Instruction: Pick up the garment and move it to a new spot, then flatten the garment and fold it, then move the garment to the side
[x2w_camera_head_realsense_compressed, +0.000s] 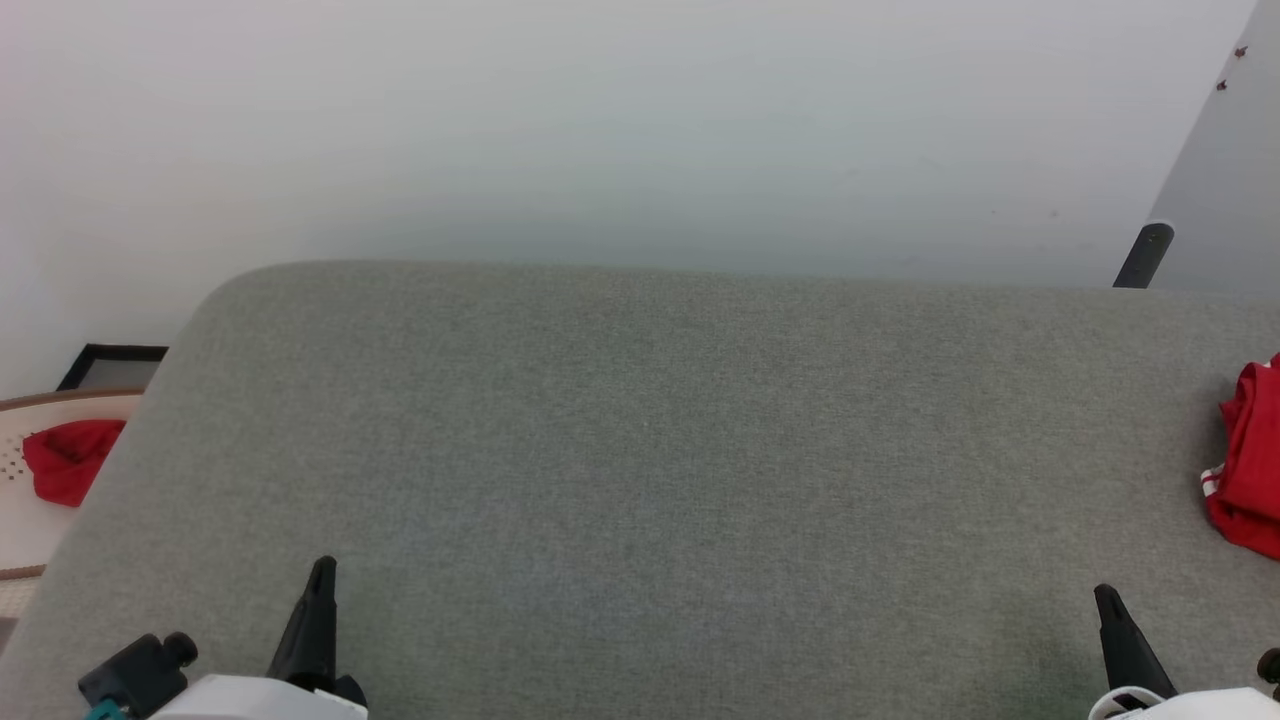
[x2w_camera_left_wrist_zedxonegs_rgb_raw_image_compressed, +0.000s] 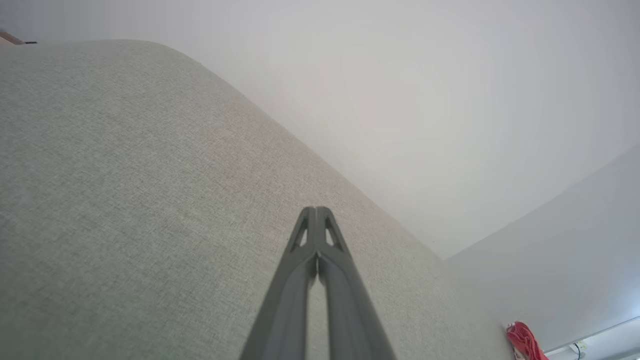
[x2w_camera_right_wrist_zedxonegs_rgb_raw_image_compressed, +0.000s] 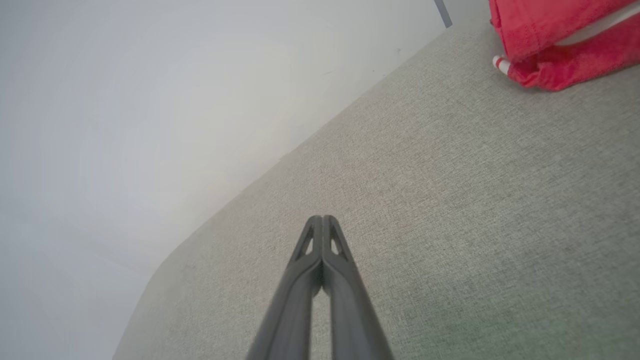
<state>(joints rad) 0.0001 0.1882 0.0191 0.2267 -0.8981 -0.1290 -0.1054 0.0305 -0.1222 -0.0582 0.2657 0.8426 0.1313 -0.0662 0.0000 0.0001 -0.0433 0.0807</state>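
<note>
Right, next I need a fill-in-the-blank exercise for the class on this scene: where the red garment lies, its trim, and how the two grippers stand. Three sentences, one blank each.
1. In the head view the garment lies folded at the robot's ____ edge of the grey padded surface.
2. The left gripper and the right gripper hold nothing, and the jaws of both are ____.
3. The garment's striped trim is red and ____.

Missing words: right; shut; white.
</note>
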